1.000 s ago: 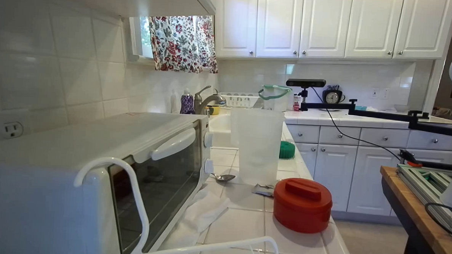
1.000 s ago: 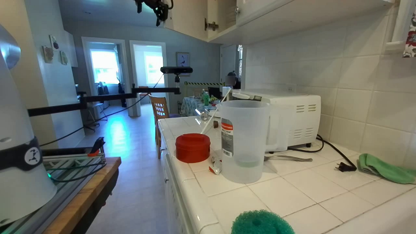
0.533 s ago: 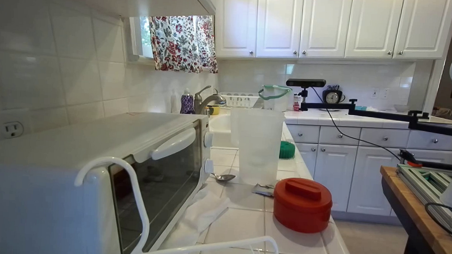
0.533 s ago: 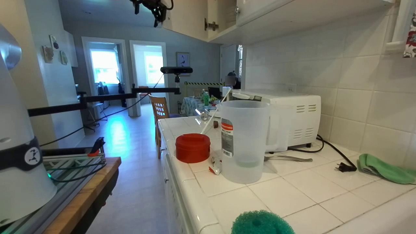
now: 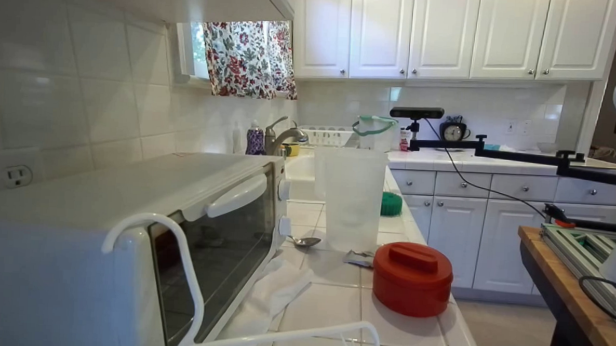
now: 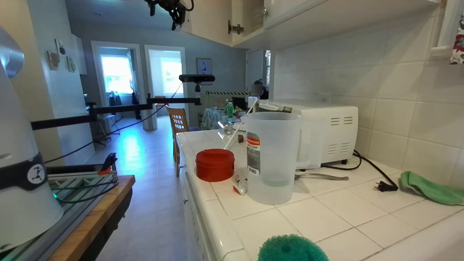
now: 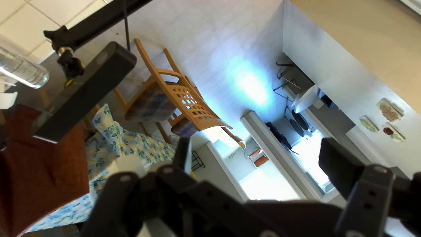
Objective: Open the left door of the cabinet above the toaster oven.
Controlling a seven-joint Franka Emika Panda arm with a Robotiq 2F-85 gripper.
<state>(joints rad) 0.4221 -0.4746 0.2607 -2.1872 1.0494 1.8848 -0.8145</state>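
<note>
In the wrist view, looking past the gripper (image 7: 255,149) with both fingers (image 7: 340,164) standing wide apart, seeing a wooden chair (image 7: 179,105) beyond. In an exterior view, seeing the white cabinet (image 6: 326,29) hanging above the toaster oven (image 6: 340,132), with the left door (image 6: 212,18) standing open; finding the gripper hovering beside that door, being unable to tell whether touching. In an exterior view, seeing the toaster oven resting on the tiled counter (image 5: 328,306) near a red container (image 5: 412,287).
</note>
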